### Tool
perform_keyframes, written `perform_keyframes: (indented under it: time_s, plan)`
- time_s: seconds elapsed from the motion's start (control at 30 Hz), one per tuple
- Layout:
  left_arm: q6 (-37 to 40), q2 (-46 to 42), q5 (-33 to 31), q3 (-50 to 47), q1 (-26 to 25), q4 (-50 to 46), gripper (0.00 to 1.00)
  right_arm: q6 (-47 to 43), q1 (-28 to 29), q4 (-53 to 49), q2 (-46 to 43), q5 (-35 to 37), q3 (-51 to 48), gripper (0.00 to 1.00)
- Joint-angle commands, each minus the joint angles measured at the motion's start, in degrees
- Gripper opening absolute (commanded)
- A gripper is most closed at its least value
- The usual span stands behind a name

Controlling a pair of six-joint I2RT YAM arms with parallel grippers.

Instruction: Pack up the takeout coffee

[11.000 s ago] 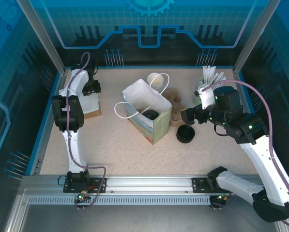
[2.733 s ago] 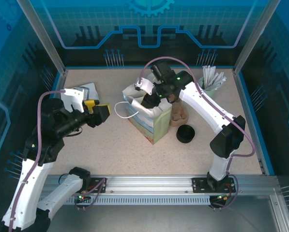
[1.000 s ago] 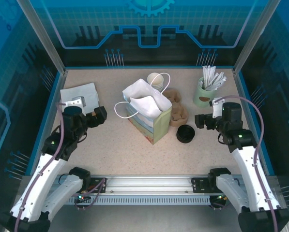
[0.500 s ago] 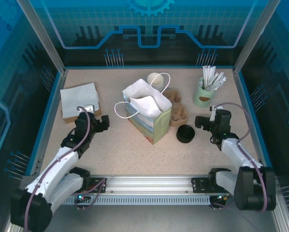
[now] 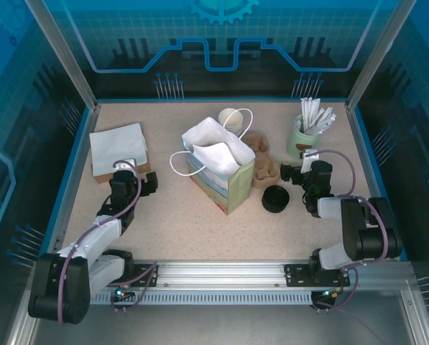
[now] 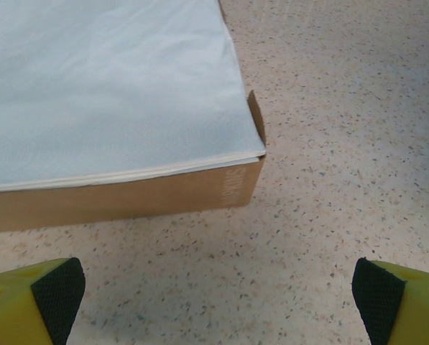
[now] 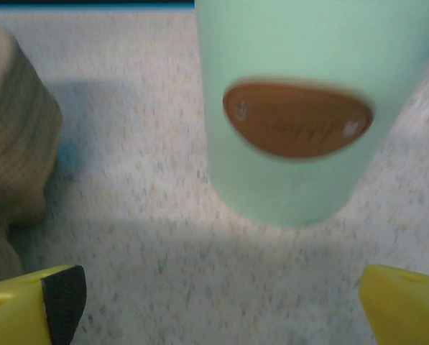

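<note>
1. Across the desk (image 5: 200, 223): packing judged done, with only spare items still outside the bag.
2. Left arm (image 5: 99, 233): folded low, near edge. Left claw (image 5: 148, 185) wide, empty, facing the napkin box (image 5: 117, 147) corner, apart from it.
3. Right arm (image 5: 358, 230): folded low, near edge. Right claw (image 5: 286, 175) wide, empty, facing the green cup (image 5: 300, 144) of stirrers, near it.
4. Paper bag (image 5: 221, 172): centre, upright, mouth open; lidded cup, stirrer and napkin inside.
5. Cup carrier (image 5: 266, 164): just beside the bag, unpacked.
6. Black lid (image 5: 275, 198): in front of the carrier, unpacked.
7. Paper cup (image 5: 232, 118): behind the bag, unpacked.
</note>
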Motion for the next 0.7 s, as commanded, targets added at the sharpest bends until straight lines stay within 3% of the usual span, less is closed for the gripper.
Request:
perform_keyframes:
  time_s: [0.0,0.2,0.4,0.6,0.67]
  plan:
    - [2.8,1.8,3.4,-0.3,0.5,6.1,0.99,-1.1,1.1,6.6,0.5,1.7,0.2,1.0]
    - [5.5,6.8,5.2,-0.5,0.9,15.1,0.99,-2.0,2.7,4.6,0.9,4.7,1.4,1.0]
    - [10.0,16.1,12.8,2.0,0.9,25.2,0.99,-2.0,2.7,4.7,1.0,4.7,1.4,1.0]
    - [9.5,27.2,12.4,-0.1,1.0,40.5,0.99,-2.2,2.9,4.6,1.0,4.8,1.6,1.0]
    - [8.9,26.4,12.0,1.3,1.1,36.2,0.99,-2.4,3.0,4.5,1.1,5.1,1.6,1.0]
